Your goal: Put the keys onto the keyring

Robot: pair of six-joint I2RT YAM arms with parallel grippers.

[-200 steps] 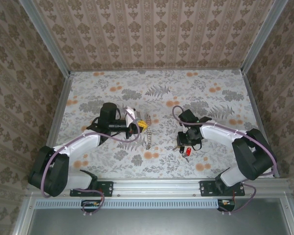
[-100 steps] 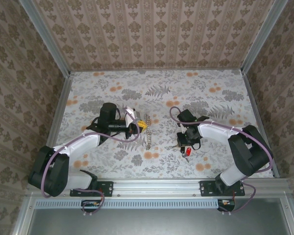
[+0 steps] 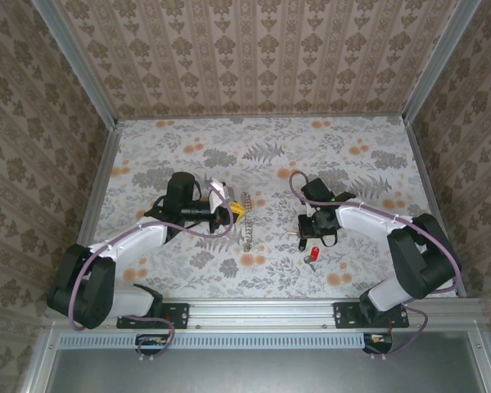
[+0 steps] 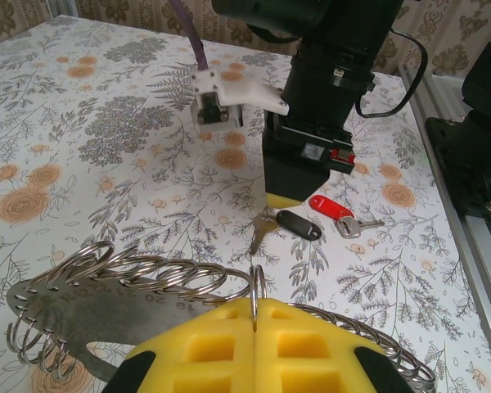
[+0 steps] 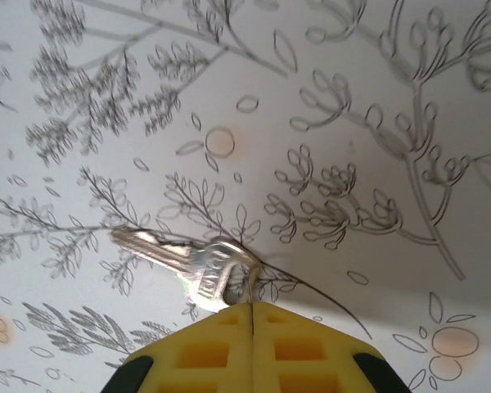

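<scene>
My left gripper (image 4: 254,301) is shut on a thin silvery keyring (image 4: 258,278), a split ring standing upright between the yellow pads. In the top view this gripper (image 3: 233,211) sits left of centre. My right gripper (image 5: 252,307) is shut on the rim of a silver key's head (image 5: 217,266), the blade pointing left just above the table. The left wrist view shows that key's black head (image 4: 299,225) under the right gripper (image 4: 282,199). The red-headed key (image 4: 331,208) lies flat beside it on the table (image 3: 313,256).
A grey metal plate (image 4: 74,307) carrying several more split rings (image 4: 139,266) lies just in front of my left gripper, seen as a narrow strip (image 3: 248,228) in the top view. An aluminium rail (image 4: 466,221) edges the table on the right of the left wrist view.
My right gripper has shifted slightly back and away from the red-headed key, which now lies apart from it. The left arm has not moved.
</scene>
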